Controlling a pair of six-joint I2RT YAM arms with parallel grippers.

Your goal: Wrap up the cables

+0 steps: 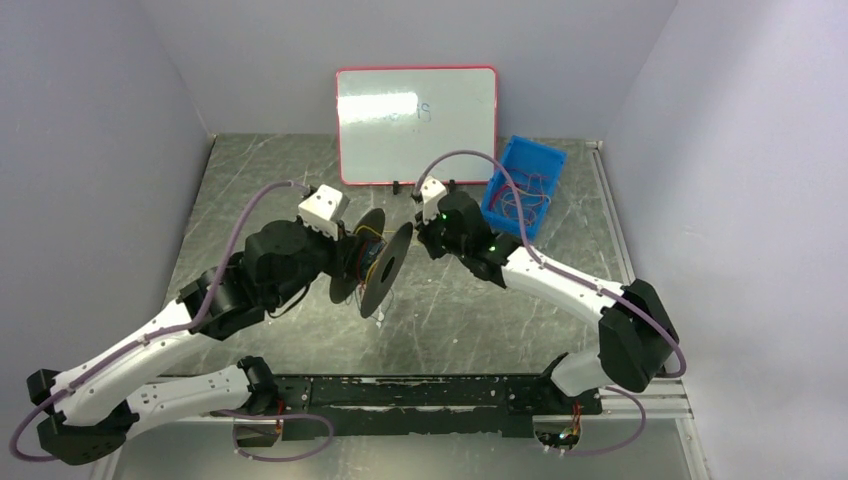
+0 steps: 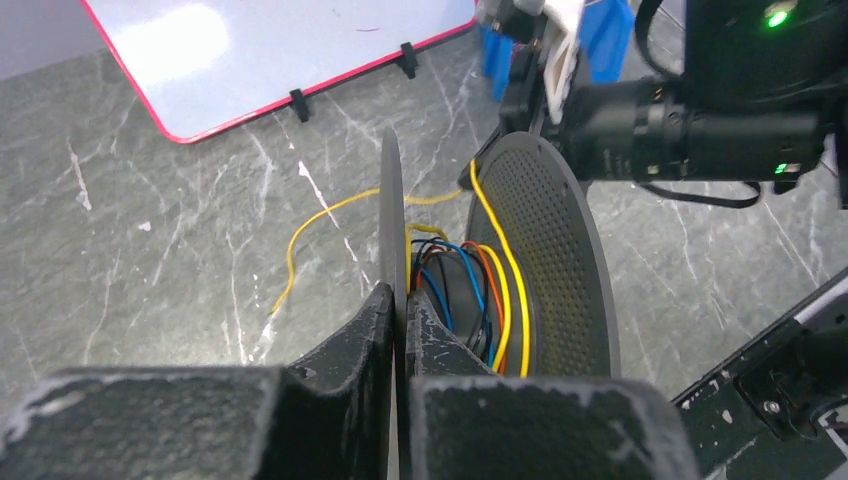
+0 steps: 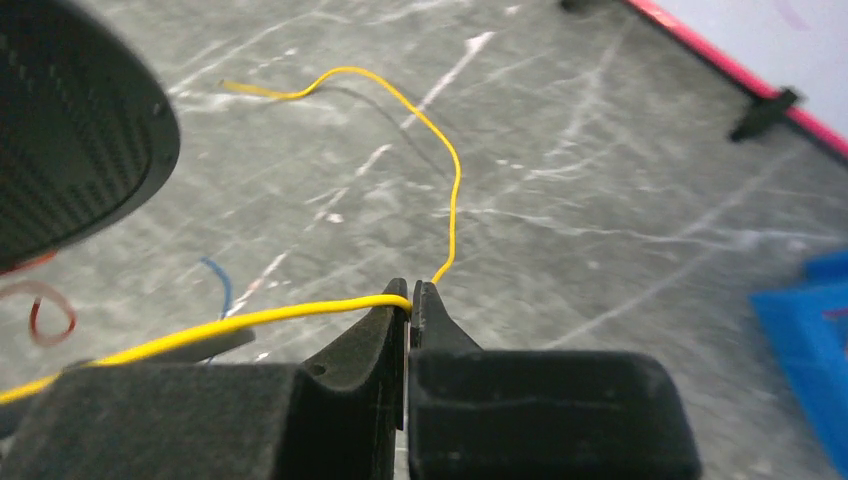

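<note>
A black spool [image 1: 385,268] with two perforated round flanges is held on edge above the table's middle. My left gripper [image 2: 404,300] is shut on its near flange [image 2: 392,215]. Yellow, orange, blue and black cables [image 2: 487,300] are wound on the core between the flanges. My right gripper [image 3: 411,292] is shut on a yellow cable [image 3: 230,323] just right of the spool. That cable runs from the spool through the jaws, and its free end [image 3: 400,105] trails over the table. The spool's far flange [image 3: 70,130] shows at the upper left of the right wrist view.
A red-framed whiteboard [image 1: 416,122] stands at the back. A blue bin [image 1: 524,185] holding more red-orange cables sits to its right. A loose blue cable [image 3: 220,285] and a red one [image 3: 45,310] hang near the spool. A black rail [image 1: 440,392] runs along the near edge.
</note>
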